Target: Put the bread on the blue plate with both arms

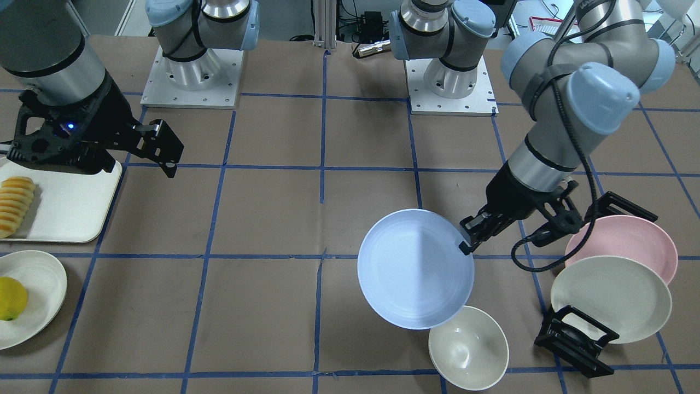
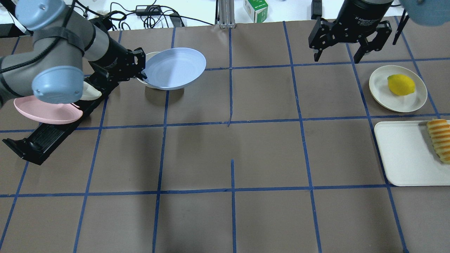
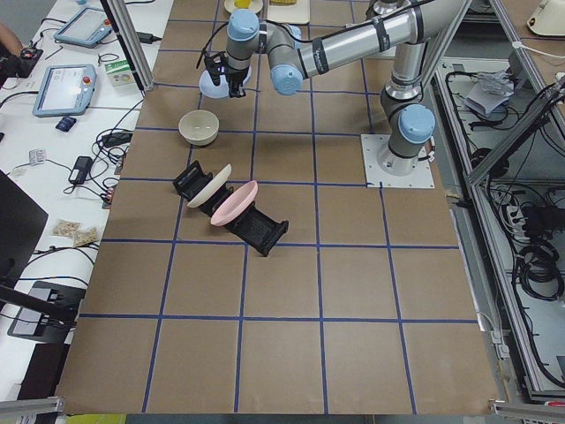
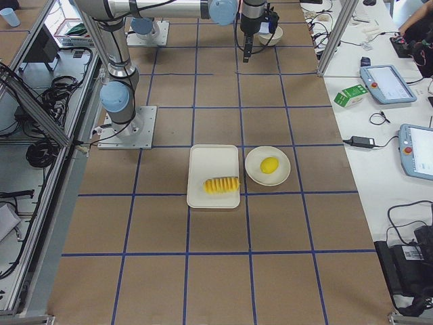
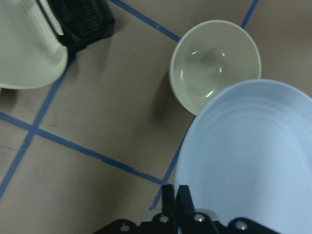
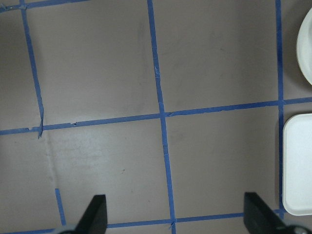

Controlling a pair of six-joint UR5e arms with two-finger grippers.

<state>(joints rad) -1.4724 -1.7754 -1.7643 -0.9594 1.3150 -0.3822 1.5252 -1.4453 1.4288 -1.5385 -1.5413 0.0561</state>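
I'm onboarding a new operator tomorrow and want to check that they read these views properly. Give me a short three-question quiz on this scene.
1. True or false: the bread already lies on the blue plate.
2. Which claw grips the blue plate's rim? A: left. B: right. C: neither.
3. Fill in: the bread lies on a white ____.

Key
1. False: the plate holds nothing.
2. A: the left claw is shut on the rim, while the right claw is open and holds nothing.
3. tray
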